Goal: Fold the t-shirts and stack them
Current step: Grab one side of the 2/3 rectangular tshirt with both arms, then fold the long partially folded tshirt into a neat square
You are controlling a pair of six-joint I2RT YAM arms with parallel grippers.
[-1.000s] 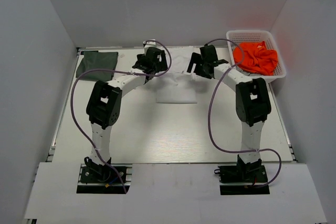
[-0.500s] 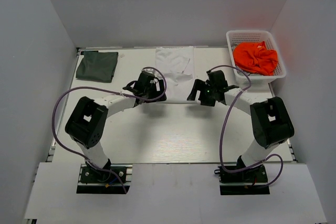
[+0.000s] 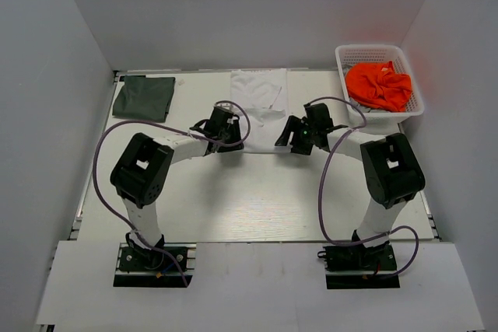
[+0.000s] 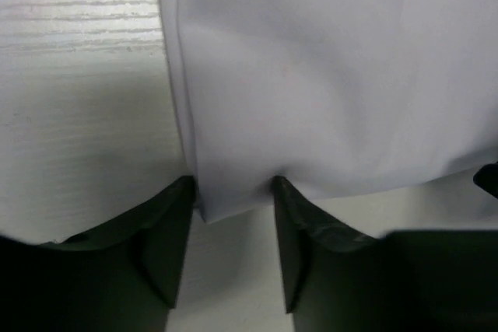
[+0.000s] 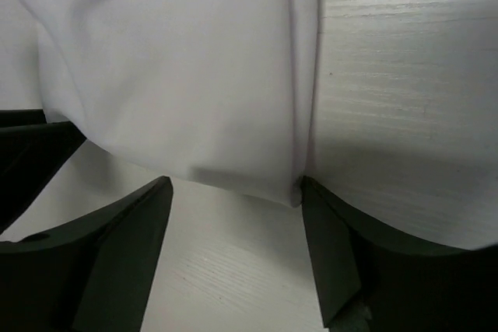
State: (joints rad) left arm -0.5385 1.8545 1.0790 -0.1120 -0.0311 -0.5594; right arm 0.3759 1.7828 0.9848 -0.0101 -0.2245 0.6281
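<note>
The white t-shirt (image 3: 258, 103) lies as a long strip at the centre back of the table. Its near left corner (image 4: 226, 200) sits between the fingertips of my left gripper (image 4: 233, 192), whose jaws stand partly apart around it. My right gripper (image 5: 233, 192) stands open and wider at the near right corner (image 5: 292, 188), which touches its right finger (image 5: 327, 231). From above, the left gripper (image 3: 232, 142) and right gripper (image 3: 286, 142) face each other across the shirt's near edge. The dark grey-green t-shirt (image 3: 144, 97) lies folded at the back left.
A white basket (image 3: 412, 106) holding an orange cloth (image 3: 379, 85) stands at the back right. Grey walls close in the table on three sides. Purple cables loop over both arms.
Both grippers have come back from about the middle of the white shirt to its near edge. The shirt now lies flat. Both pairs of jaws have narrowed, the left more.
</note>
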